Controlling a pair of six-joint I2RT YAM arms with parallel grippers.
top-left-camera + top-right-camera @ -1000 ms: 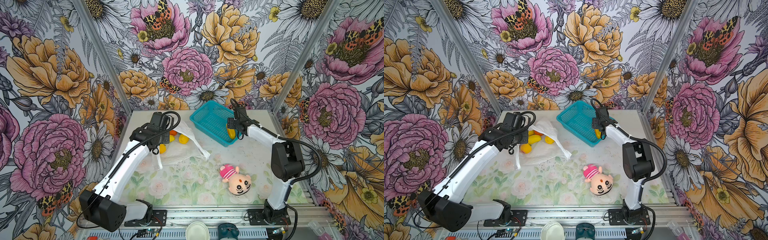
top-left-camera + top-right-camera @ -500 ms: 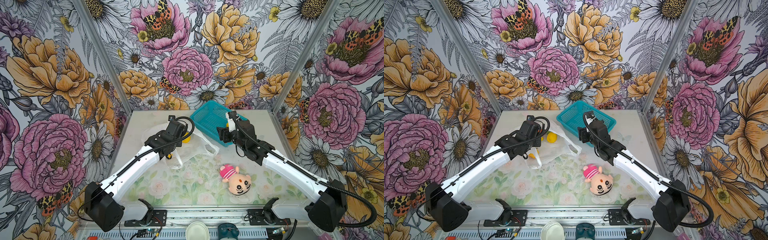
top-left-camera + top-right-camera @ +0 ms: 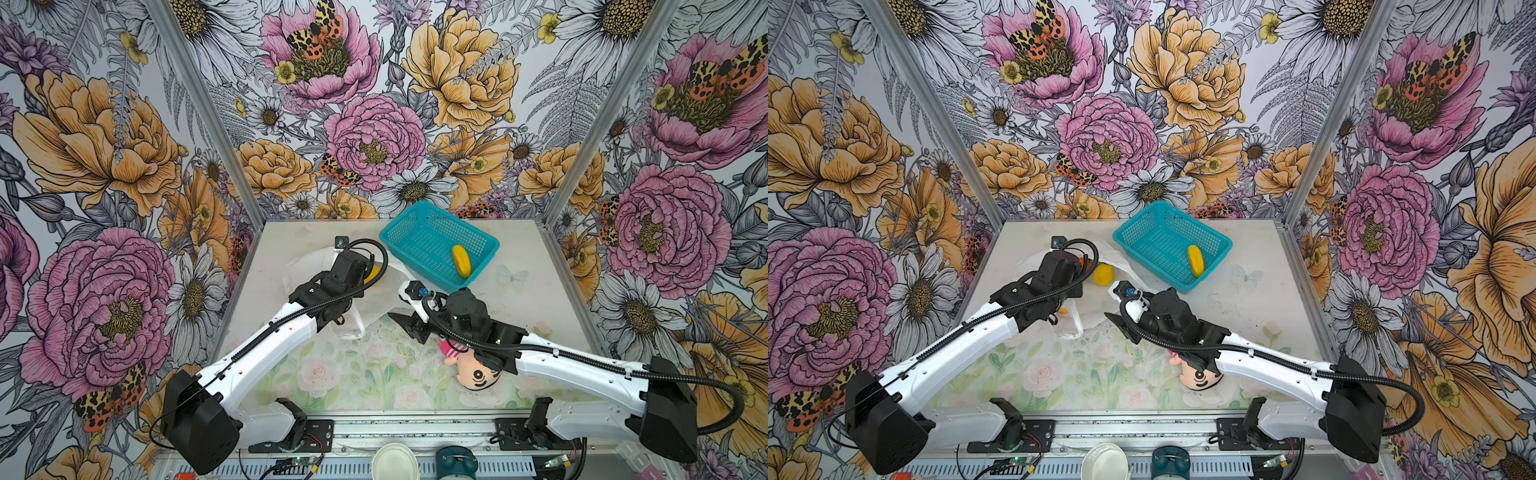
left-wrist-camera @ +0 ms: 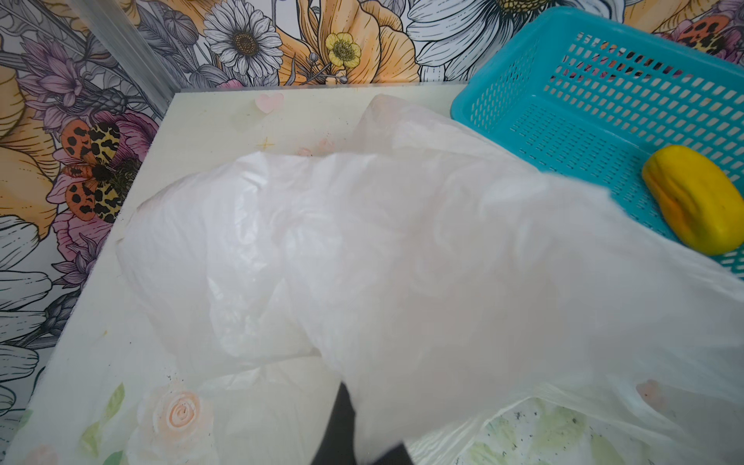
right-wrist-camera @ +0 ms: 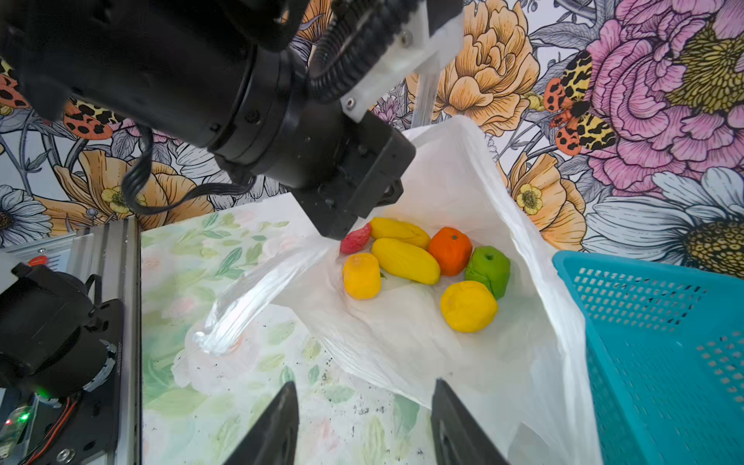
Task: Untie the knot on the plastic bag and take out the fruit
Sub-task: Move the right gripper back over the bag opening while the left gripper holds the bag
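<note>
Though the bag point(image 5: 463, 181) is open and one fruit point(image 3: 461, 260) sits in the basket point(image 3: 432, 241), seven fruits point(image 5: 404, 259) wait inside; left claw point(image 5: 338, 230) grips the bag, right claw point(image 5: 364, 426) released.

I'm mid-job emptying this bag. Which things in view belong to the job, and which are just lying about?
For the job:
plastic bag, open
fruit inside it
teal basket
yellow fruit already in the basket

Lying about:
plush doll
white round tub
teal round object beside it
</note>
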